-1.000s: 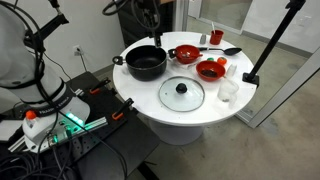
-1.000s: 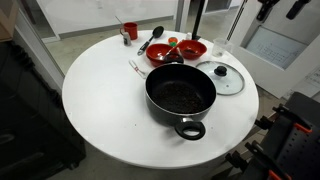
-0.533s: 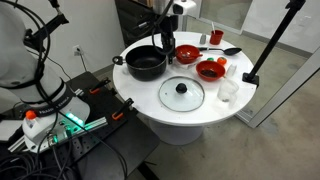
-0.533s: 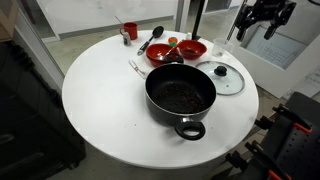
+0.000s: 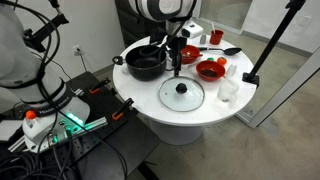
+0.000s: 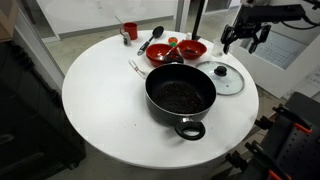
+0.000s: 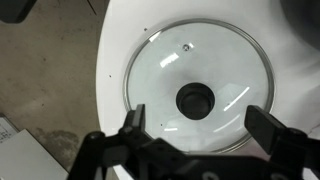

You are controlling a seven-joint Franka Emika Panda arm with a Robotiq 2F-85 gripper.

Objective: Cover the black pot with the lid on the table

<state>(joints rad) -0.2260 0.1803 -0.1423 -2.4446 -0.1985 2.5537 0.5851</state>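
Gripper (image 7: 197, 122) released: both fingers (image 7: 135, 128) spread wide, nothing held. In wrist view they sit either side of the lid's knob (image 7: 195, 100) and look clear of the glass, but height above it can't be judged from that view. The exterior views show the gripper (image 5: 176, 62) hanging above the table (image 5: 145, 97), not touching anything.

Lid (image 7: 165, 80) lies flat on the table (image 7: 113, 60) right under the gripper, knob up. Its near rim is hidden behind the gripper body at the bottom of the wrist view. In an exterior view the lid (image 6: 226, 76) is below and just inboard of the gripper (image 6: 246, 35), and the arm is cut off by the frame's top edge.

Black pot (image 5: 146, 63) is uncovered, off to one side of the gripper, close to the lid but apart from it. Pot (image 6: 181, 95) interior is dark w/ a few pale specks; can't tell what they are.

Two red bowls (image 5: 211, 69) (image 5: 186, 53) are on the gripper's other side. Sth small inside them, too blurred to ID. Red mug (image 6: 129, 31) and black ladle (image 6: 155, 37) are far side of the table (image 6: 100, 100), well apart from the gripper. White cup (image 5: 228, 91) is just beside the lid; contents not visible.
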